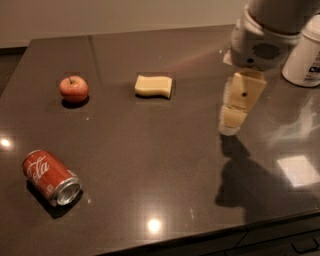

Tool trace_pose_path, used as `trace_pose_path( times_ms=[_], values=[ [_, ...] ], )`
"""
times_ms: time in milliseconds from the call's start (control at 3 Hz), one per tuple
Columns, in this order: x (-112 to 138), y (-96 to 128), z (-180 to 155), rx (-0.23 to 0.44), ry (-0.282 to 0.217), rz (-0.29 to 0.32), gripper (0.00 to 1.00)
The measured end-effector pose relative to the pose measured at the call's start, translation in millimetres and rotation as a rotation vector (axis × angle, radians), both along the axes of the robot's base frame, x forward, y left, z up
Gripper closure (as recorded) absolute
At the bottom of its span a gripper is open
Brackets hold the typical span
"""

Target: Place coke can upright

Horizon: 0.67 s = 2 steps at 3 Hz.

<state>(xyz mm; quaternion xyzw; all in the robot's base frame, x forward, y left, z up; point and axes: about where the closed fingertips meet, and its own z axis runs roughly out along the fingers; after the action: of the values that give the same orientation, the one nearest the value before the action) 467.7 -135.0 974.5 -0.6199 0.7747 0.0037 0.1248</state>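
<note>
A red apple (73, 88) with a short stem sits toward the far left of the bench (150, 150), and a pale yellow sponge (153, 85) with wavy sides lies flat near the far middle, well apart from the apple. At the far right edge stands a white container (305, 55) with a dark label, partly cut off by the frame. The gripper (229, 125) hangs point-down over the right part of the bench, below the arm's bulky white housing (260, 42), casting a dark shadow on the surface toward the near edge. Seen from this side, whether it is parted or closed cannot be told; it touches none of the things. Open bench lies between it and the coke can (50, 177). The bench is dark, glossy stone that mirrors ceiling lights as bright spots; a pale wall (125, 15) runs behind it. The coke can lies on its side at the near left corner, red with white script, its silver end turned toward the near right.
</note>
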Motion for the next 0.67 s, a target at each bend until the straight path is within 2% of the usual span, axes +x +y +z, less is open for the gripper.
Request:
trace_pose_path(
  times_ms=[333, 667],
  values=[
    [9, 46, -9, 0.022, 0.039, -0.020, 0.00],
    [2, 98, -22, 0.047, 0.081, -0.050, 0.00]
  ],
)
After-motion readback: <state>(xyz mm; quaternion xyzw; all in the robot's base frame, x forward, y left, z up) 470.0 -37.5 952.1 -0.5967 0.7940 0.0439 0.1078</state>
